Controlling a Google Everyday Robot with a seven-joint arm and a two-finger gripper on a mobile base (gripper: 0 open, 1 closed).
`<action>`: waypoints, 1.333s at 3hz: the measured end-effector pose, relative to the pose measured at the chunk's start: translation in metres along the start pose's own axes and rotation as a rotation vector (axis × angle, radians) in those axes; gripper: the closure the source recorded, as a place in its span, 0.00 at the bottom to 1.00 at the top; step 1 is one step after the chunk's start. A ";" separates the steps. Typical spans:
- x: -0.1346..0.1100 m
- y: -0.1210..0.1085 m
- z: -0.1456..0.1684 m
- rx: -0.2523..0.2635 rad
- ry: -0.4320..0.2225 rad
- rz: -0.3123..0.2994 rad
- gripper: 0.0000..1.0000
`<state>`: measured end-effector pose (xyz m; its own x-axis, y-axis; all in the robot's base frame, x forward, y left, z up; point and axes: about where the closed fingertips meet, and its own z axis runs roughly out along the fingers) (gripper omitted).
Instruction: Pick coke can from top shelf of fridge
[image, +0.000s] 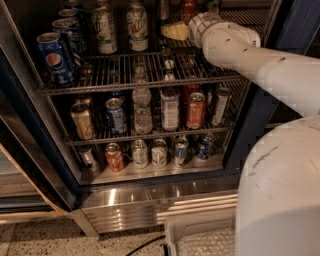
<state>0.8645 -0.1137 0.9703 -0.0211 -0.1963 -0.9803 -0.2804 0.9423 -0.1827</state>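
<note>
The fridge (150, 197) stands open, with a dark frame and a steel base panel. Its top shelf (125, 75) is a silvery wire rack. The coke can (188, 7), deep red, stands at the back right of that shelf, cut off by the top edge of the view. My gripper (175, 31), pale yellow at its tip, reaches in over the top shelf from the right. It is just below the coke can. My white arm (240, 47) hides the shelf's right end.
Blue Pepsi cans (54, 57) stand at the top shelf's left and two white-green cans (136, 27) at its middle. Lower racks hold several cans and a bottle (142, 110). A white bin (200, 240) sits on the floor. My body (280, 190) fills the right.
</note>
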 end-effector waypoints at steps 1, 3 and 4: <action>0.000 0.000 0.000 0.000 0.000 0.000 0.00; -0.009 -0.015 0.015 0.054 -0.027 0.024 0.00; -0.012 -0.032 0.017 0.097 -0.039 0.032 0.00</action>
<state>0.8903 -0.1368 0.9870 0.0094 -0.1568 -0.9876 -0.1856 0.9702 -0.1558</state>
